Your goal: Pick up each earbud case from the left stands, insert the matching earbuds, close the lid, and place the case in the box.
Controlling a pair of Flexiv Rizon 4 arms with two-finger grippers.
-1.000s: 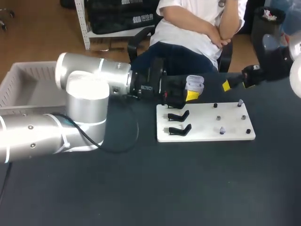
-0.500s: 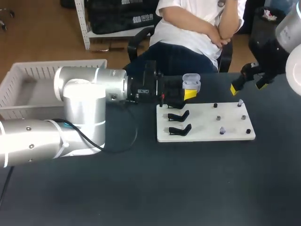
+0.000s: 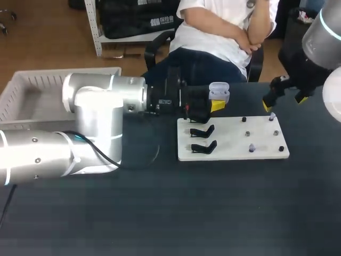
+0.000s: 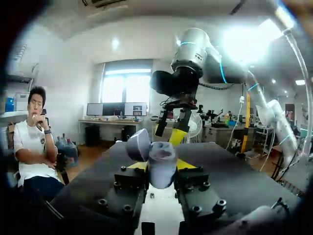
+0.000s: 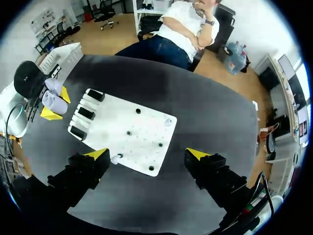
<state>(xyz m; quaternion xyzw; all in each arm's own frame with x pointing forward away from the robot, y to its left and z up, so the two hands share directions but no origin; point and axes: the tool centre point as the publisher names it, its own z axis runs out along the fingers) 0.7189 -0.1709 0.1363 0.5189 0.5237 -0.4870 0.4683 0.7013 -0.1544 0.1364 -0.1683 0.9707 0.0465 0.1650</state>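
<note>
Earbud case (image 3: 219, 93): lid open, pinched in left gripper (image 3: 216, 104), 11 o'clock of board (image 3: 234, 144).
Right gripper (image 5: 146, 153): fingers wide, over board's 2 o'clock corner.

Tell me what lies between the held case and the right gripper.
Nothing solid. In the head view only bare table and the white board's far edge separate the earbud case from the right gripper; the left wrist view shows open air.

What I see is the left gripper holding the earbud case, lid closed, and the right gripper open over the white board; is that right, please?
The lid is open, as the left wrist view shows. The left gripper does hold the earbud case; the right gripper is open over the white board.
</note>
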